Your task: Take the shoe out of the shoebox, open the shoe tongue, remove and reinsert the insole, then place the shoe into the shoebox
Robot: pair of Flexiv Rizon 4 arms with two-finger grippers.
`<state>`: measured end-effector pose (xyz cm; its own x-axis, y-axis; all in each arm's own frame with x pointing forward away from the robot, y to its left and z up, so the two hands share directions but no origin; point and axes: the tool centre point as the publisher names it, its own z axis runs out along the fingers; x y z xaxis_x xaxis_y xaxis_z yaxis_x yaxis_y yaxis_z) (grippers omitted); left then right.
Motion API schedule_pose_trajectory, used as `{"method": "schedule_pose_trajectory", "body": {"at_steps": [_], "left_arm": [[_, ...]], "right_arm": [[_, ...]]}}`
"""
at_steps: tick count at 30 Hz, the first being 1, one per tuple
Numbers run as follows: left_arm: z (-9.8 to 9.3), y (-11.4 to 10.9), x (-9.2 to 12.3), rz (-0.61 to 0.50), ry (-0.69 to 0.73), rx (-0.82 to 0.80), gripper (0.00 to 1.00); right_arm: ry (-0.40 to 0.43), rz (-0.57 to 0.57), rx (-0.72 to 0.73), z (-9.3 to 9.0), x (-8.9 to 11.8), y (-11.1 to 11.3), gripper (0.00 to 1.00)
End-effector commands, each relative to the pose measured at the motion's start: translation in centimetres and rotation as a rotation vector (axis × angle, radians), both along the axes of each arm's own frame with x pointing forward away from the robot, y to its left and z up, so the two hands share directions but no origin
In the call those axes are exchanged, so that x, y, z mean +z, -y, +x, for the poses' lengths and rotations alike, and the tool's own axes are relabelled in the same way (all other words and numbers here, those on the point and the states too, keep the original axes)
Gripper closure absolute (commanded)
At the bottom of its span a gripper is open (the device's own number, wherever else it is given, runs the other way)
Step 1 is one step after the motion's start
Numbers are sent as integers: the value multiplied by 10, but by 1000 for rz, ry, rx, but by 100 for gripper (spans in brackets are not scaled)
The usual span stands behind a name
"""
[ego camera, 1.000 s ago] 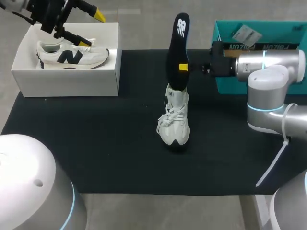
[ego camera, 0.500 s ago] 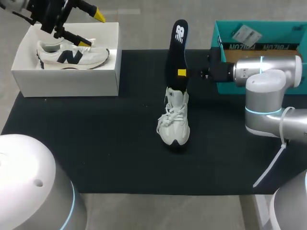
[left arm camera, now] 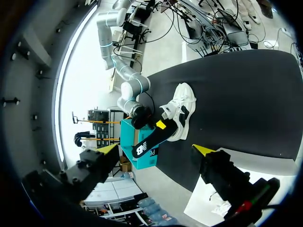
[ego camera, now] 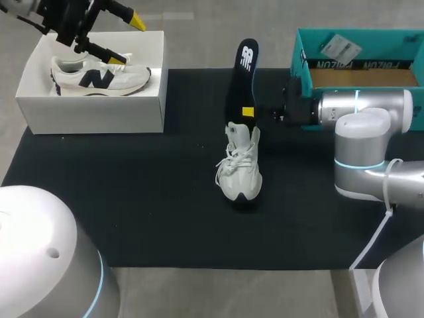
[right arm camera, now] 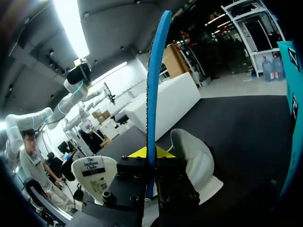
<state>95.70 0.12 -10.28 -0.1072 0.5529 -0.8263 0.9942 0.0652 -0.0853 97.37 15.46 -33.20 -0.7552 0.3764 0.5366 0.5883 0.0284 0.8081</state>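
Black matting (ego camera: 132, 199) lay under both arms; the right gripper (ego camera: 249, 111) was clamped on the insole (ego camera: 240, 76), upright between its jaws, lower end at the collar of the white shoe (ego camera: 240, 169) just below them; the left gripper (ego camera: 126, 41) hung with jaws spread and empty, the white shoebox (ego camera: 93, 116) and a second shoe (ego camera: 99, 78) beneath.

A white logo tops the insole (ego camera: 242, 73) clamped in the right pincer (ego camera: 250, 111). Upside-down lettering lines the teal box (ego camera: 361, 64) just beside it.
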Motion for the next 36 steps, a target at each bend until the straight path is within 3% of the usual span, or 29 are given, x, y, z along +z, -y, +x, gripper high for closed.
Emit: {"method": "schedule_pose_trajectory", "body": {"at_steps": [1,17,23,24,25,30,36], "left_arm": [[1,0,0,4,-1,-2,0],[1,0,0,4,-1,-2,0],[1,0,0,4,-1,-2,0],[1,0,0,4,-1,-2,0],[1,0,0,4,-1,-2,0],[1,0,0,4,-1,-2,0],[1,0,0,4,-1,-2,0]], "right_arm": [[3,6,-16,-9,-7,-2,100],[-61,-10,17,-30,-21,1,100],[-49,2,4,-25,-17,4,100],[-45,1,6,-23,-15,4,89],[-36,0,8,-20,-14,5,65],[-10,-7,20,-6,-5,6,40],[25,-23,42,10,9,7,51]]}}
